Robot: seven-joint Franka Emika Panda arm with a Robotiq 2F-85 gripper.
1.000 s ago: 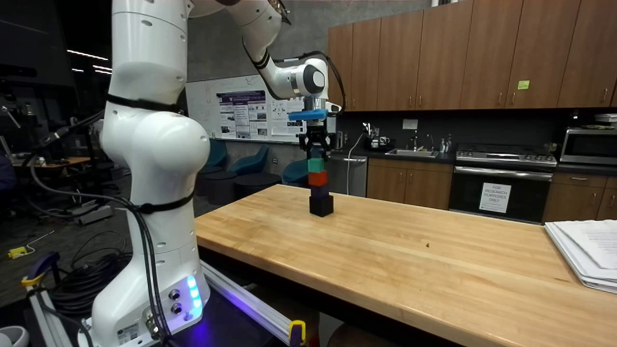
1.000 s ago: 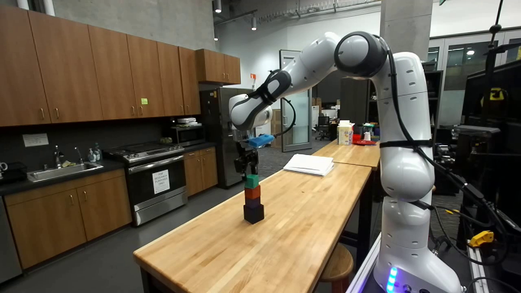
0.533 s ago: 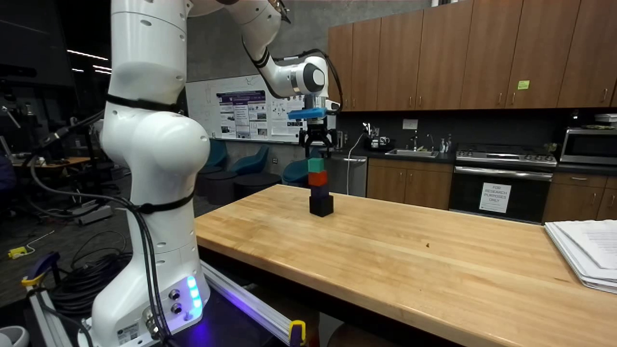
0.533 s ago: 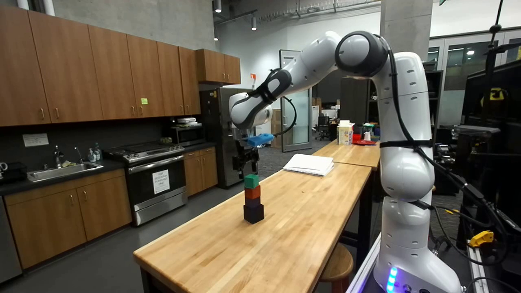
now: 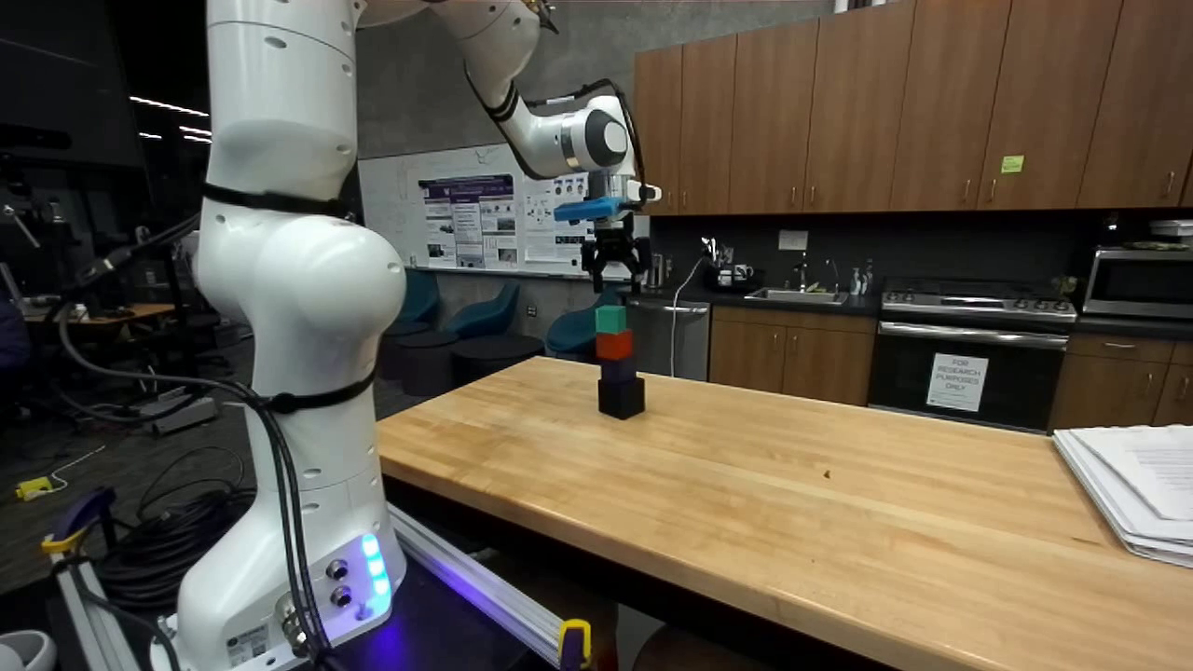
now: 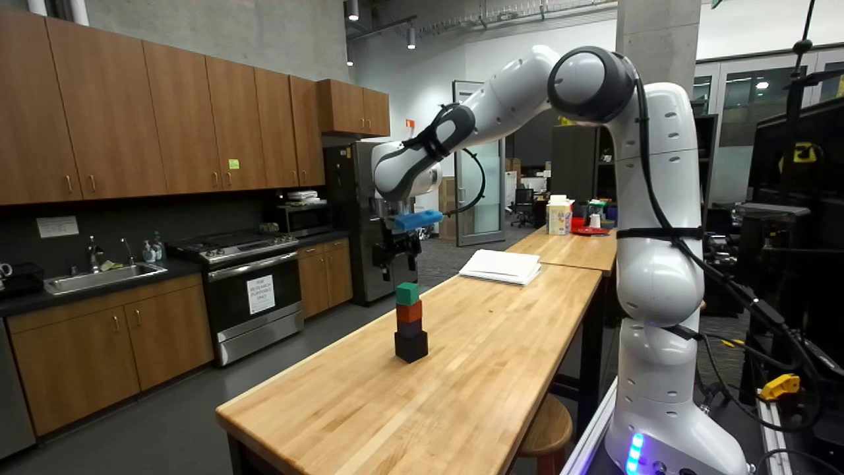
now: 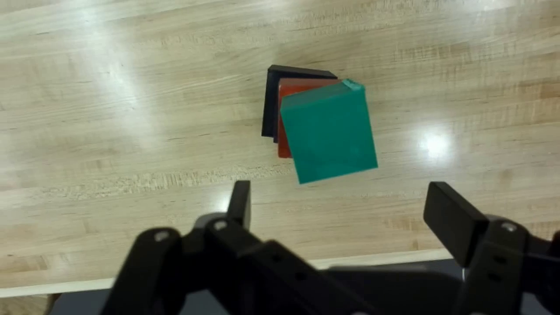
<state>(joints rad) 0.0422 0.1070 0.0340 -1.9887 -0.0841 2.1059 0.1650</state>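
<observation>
A stack of blocks stands upright in both exterior views: a green block [image 5: 610, 319] on top, then a red block [image 5: 614, 346], a dark purple block [image 6: 409, 328] and a wider black block [image 6: 411, 347] at the bottom. My gripper [image 5: 617, 285] hangs above the stack, apart from it. Seen from the wrist, the gripper [image 7: 339, 192] is spread wide with nothing between its fingers. The green block [image 7: 332, 131] lies just beyond the fingertips there, turned relative to the red block [image 7: 284, 148] under it and hiding much of the lower blocks.
The stack rests on a wooden table [image 5: 792, 503]. A pile of white papers [image 6: 501, 266] lies farther along that table. Beyond it, another table holds a carton [image 6: 559, 216] and red items. A wooden stool [image 6: 548, 429] stands beside the table edge.
A second ago my fingers were down at the green block. They have since opened and the gripper has risen clear, tilting slightly. The stack has stayed in place.
</observation>
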